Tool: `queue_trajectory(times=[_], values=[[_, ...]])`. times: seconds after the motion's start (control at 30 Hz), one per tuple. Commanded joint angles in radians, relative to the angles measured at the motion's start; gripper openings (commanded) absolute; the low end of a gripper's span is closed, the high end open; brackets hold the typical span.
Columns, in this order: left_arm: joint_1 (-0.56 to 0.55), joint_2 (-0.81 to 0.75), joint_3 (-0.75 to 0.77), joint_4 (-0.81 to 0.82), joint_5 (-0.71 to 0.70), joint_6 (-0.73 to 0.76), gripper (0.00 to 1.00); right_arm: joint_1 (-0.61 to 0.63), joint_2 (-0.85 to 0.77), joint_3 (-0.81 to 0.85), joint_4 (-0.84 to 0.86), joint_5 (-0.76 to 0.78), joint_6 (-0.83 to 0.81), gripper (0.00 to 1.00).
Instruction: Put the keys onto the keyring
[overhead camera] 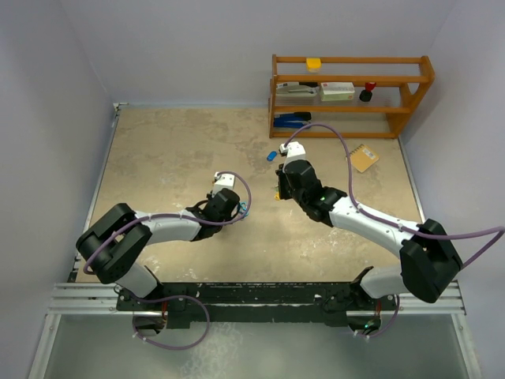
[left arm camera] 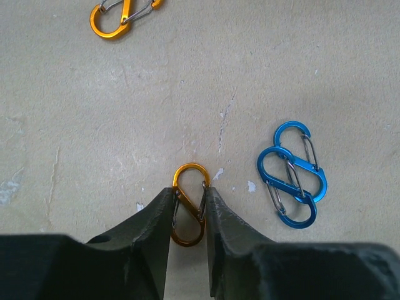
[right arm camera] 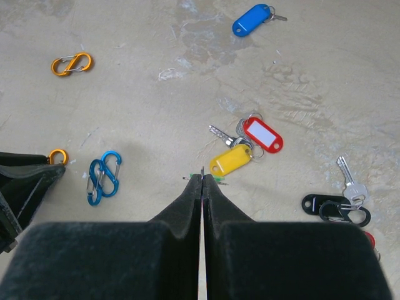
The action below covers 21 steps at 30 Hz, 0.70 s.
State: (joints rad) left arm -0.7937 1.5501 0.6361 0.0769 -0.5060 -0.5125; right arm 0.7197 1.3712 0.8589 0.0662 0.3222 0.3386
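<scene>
Top view: the left gripper [overhead camera: 241, 208] sits low over the speckled table [overhead camera: 173, 150], the right gripper higher. A blue key [overhead camera: 271, 155] lies apart.

Left wrist view: the fingers [left arm camera: 153, 225] squeeze both sides of a shiny orange clip [left arm camera: 190, 178] shaped like an eight. It is smooth and round, so it could slip out or twist.

Right wrist view: its tips are pressed together. A green bit [right arm camera: 219, 179] peeks out; I cannot tell what it is. The red key [right arm camera: 262, 134] and yellow key [right arm camera: 230, 161], with flat plastic tags, lie bunched just ahead.

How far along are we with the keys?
Done, seemingly: nothing yet; the red tag and yellow tag just lie close together. In hand: the left gripper pinches an orange clip; the right gripper is shut. Left: all the keys; the blue-tagged key and black-tagged key lie apart from them.
</scene>
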Motion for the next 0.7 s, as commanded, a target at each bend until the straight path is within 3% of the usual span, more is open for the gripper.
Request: queue_trajectory(times=[0.0,0.07,0.1,0.47,0.67], values=[[-0.004,0.001,0.016,-0.018,-0.010,-0.003,0.16,0.002,-0.036,-0.004,0.029,0.005,-0.015,0.00],[-0.004,-0.003,0.016,-0.018,-0.009,-0.005,0.02,0.003,-0.037,-0.004,0.027,0.005,-0.015,0.00],[-0.004,-0.007,0.015,-0.017,-0.011,-0.007,0.00,0.002,-0.037,-0.004,0.029,0.004,-0.014,0.00],[-0.004,-0.102,0.042,-0.054,-0.026,-0.009,0.00,0.003,-0.040,-0.016,0.065,-0.010,-0.050,0.00],[-0.004,-0.149,0.124,-0.102,-0.031,-0.010,0.00,0.002,-0.046,-0.034,0.108,-0.101,-0.099,0.00]])
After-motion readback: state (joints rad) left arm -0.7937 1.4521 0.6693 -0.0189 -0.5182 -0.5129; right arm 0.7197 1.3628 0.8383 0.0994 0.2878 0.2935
